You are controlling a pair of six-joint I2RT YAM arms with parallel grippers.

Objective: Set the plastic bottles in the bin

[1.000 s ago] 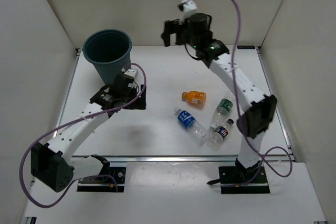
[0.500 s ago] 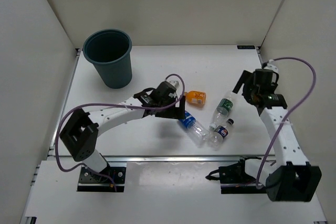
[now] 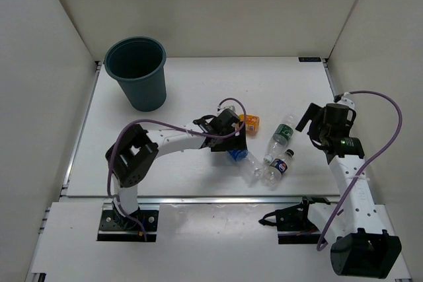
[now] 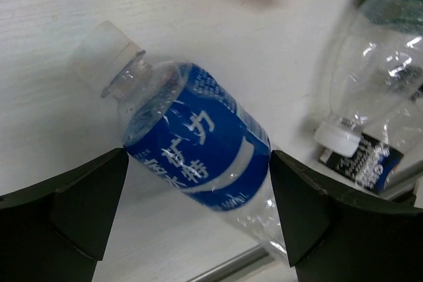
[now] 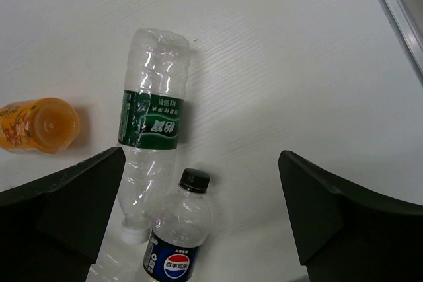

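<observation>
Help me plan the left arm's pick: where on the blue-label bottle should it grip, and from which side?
Grip the blue-label bottle across its labelled middle, coming straight down. It lies flat on its side; that section is evenly round, and the open left gripper straddles it. The neck tapers, and the base end lies near the dark-cap bottle.

A white tabletop (image 3: pixel 198 90) is boxed in by plain off-white walls (image 3: pixel 211 4) behind and on both sides. A metal rail (image 3: pixel 218 198) lines its near edge. The light is even.
</observation>
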